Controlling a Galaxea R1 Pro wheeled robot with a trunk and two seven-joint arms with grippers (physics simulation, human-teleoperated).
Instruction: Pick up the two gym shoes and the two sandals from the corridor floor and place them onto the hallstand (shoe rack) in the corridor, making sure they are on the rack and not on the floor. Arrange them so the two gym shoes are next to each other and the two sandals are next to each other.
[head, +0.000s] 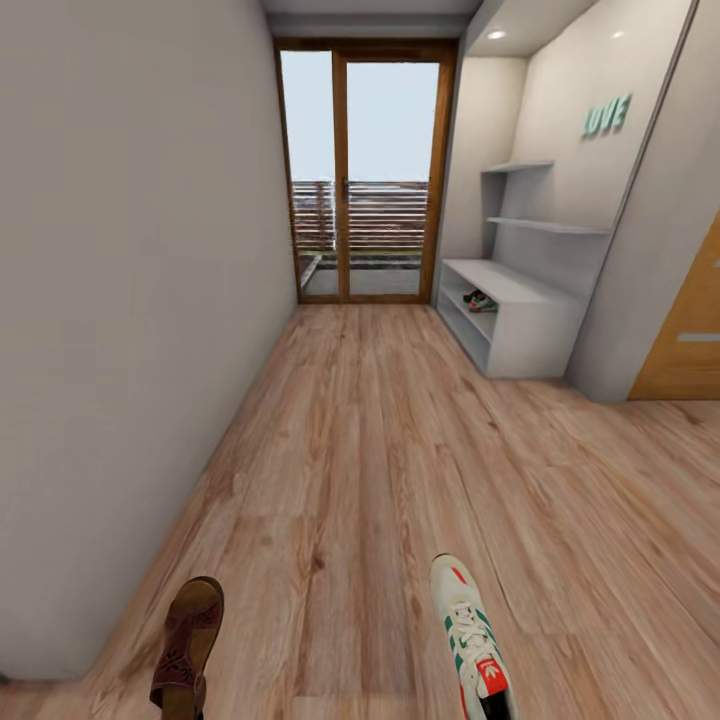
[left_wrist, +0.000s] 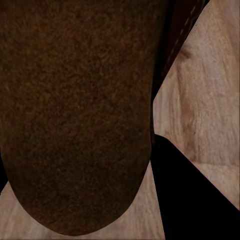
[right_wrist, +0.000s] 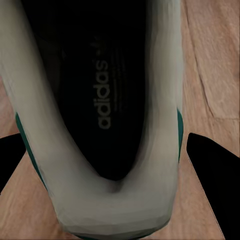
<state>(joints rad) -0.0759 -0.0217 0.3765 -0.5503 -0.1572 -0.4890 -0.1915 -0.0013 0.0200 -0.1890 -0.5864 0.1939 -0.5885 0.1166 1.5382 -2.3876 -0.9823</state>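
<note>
A dark brown sandal (head: 188, 632) hangs low at the left of the head view, above the corridor floor (head: 360, 450). My left gripper (left_wrist: 95, 187) is shut on it, and its mottled brown surface shows close up with one black finger (left_wrist: 192, 200) beside it. An off-white gym shoe (head: 470, 630) with green stripes and red accents hangs at the lower right. My right gripper (right_wrist: 112, 167) is shut on it at the heel opening, with black fingers (right_wrist: 215, 172) on both sides. Far ahead on the right stands the hallstand (head: 520, 315). Another gym shoe (head: 484, 301) and a dark sandal (head: 470, 295) lie in its shelf slot.
A plain wall (head: 130, 300) runs along the left. A glass door (head: 365, 170) with a wooden frame closes the corridor's far end. A wooden door (head: 690, 330) is at the right, past the hallstand's alcove. Floating grey shelves (head: 545, 225) hang above the hallstand.
</note>
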